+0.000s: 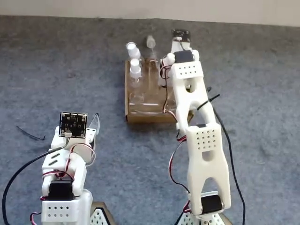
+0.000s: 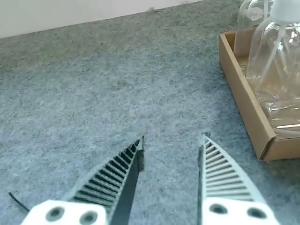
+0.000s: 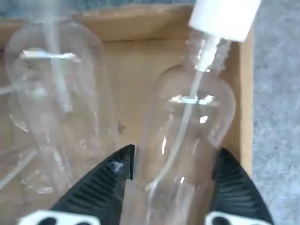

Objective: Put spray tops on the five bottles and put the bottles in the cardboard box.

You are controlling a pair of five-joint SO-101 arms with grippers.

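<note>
The left end effector (image 2: 172, 140) hangs released over the grey counter (image 1: 70, 70), lower left of the high view. Upper centre, the right end effector (image 3: 176, 151) is closing on a clear bottle (image 3: 192, 108) standing in the cardboard box (image 1: 150, 118); a white spray top (image 3: 225, 16) caps that bottle.

Clear bottles (image 1: 136, 84) with white spray tops (image 1: 132, 48) stand upright in the shallow cardboard box (image 1: 127, 101), one bottle (image 3: 187, 140) beside its wall.
</note>
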